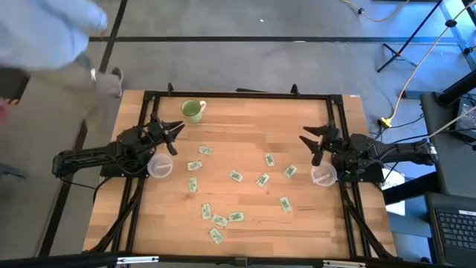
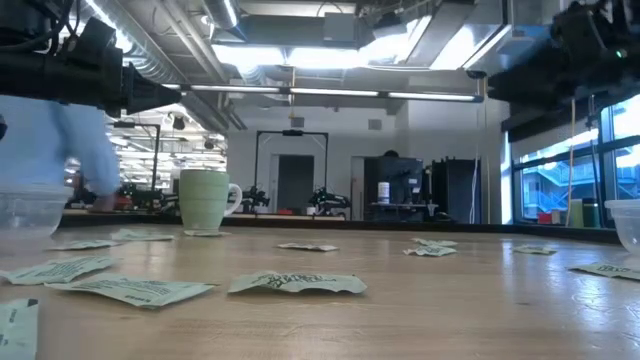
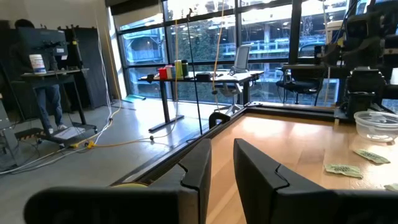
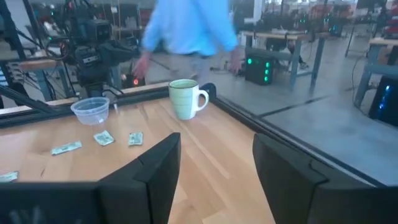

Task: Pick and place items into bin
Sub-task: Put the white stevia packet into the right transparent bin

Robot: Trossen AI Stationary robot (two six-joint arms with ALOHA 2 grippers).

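Packets (image 1: 236,176) between both raised tools (image 1: 169,132)

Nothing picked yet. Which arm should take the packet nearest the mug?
Left, probably. The packet lies just below the mug on the left half of the table, close to the left hand and its clear bin. The right hand waits across the table.

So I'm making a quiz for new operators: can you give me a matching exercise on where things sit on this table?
Things:
1. green mug
2. left gripper
3. right gripper
4. packets

Places:
A. scattered over the table's middle
B. far edge, left of centre
C. above a clear plastic cup on the right side
D. beside the mug, above a clear cup on the left

Pairs: 1-B, 2-D, 3-C, 4-A
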